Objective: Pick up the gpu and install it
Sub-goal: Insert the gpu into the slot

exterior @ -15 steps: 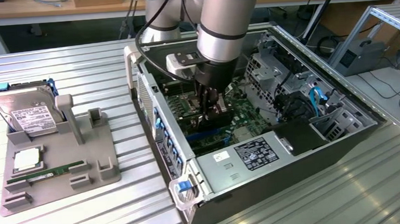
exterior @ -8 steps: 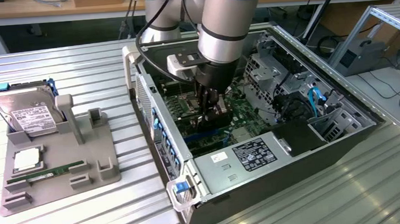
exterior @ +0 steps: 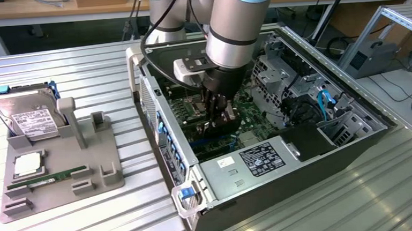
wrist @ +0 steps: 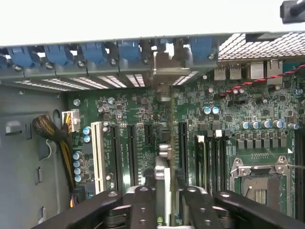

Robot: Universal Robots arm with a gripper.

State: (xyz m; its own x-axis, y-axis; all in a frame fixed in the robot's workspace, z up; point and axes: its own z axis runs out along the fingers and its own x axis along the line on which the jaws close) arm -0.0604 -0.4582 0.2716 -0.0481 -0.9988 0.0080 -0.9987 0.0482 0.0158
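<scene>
Inside the open computer case (exterior: 164, 104), my gripper (exterior: 217, 120) hangs low over the green motherboard (exterior: 252, 110). It is shut on the gpu (exterior: 225, 129), a dark card held upright on edge between the fingers. From the wrist, the gpu (wrist: 162, 171) appears as a thin edge running away from my gripper (wrist: 164, 202) between the black fingers (wrist: 138, 205). Its silver end bracket (wrist: 169, 71) reaches the rear wall by the blue slot latches (wrist: 128, 50). The card stands in line with the black expansion slots (wrist: 182, 143) on the motherboard (wrist: 143, 109). Whether it touches a slot is hidden.
To the exterior view's left, a grey holder (exterior: 101, 154) carries the silver hard drive (exterior: 30, 118), a green memory stick (exterior: 49, 179) and a square silver chip (exterior: 26, 165). In the case are the power supply (exterior: 262, 157), a drive cage (exterior: 282, 76) and blue cables (exterior: 325, 103).
</scene>
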